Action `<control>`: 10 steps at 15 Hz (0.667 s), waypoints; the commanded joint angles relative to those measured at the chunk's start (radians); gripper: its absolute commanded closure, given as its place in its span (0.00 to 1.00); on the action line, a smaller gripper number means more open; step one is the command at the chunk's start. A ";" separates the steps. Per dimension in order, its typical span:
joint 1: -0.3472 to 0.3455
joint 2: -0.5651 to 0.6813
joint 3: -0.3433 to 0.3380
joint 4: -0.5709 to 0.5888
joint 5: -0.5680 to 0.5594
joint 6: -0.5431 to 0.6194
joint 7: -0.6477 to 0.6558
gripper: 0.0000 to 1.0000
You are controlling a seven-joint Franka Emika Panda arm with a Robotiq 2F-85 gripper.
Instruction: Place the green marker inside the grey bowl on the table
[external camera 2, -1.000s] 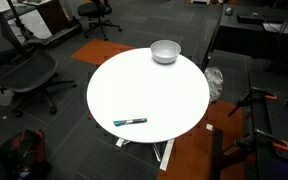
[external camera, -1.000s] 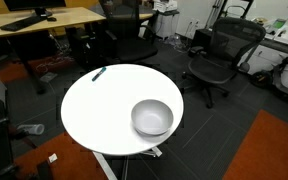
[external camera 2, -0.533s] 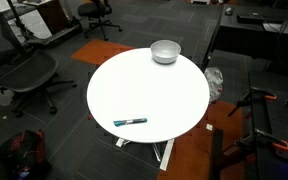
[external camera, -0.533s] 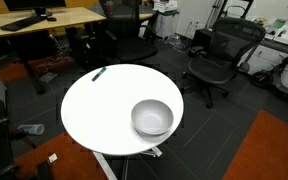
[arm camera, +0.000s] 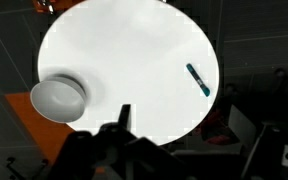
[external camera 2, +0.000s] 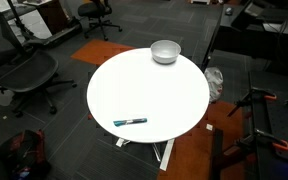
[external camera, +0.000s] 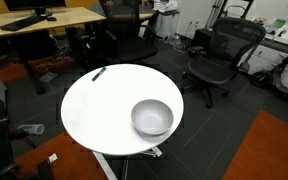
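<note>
The round white surface (external camera: 94,115) carries just two things. The marker (external camera: 99,73) lies flat near one edge, and the bowl (external camera: 152,117) stands upright well apart from it, near the opposite edge, with only bare top between them. An exterior view shows the same from the other side: marker (external camera 2: 130,122) near the close rim, bowl (external camera 2: 165,51) at the far rim.

Around the surface stand black office chairs (external camera: 220,52), one of them close beside it (external camera 2: 24,70), and a wooden desk (external camera: 44,17) behind.

In the wrist view the gripper (arm camera: 121,128) hangs high above the surface, over its edge, with bowl (arm camera: 58,98) and marker (arm camera: 198,79) both far below. Whether its dark fingers (arm camera: 124,116) are apart or closed cannot be told.

Marker and bowl lie exactly where they did a second ago.
</note>
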 commanded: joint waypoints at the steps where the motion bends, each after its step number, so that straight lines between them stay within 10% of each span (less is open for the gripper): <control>1: 0.041 0.127 -0.037 -0.017 0.027 0.209 -0.081 0.00; 10: 0.149 0.483 -0.075 0.041 0.099 0.545 -0.375 0.00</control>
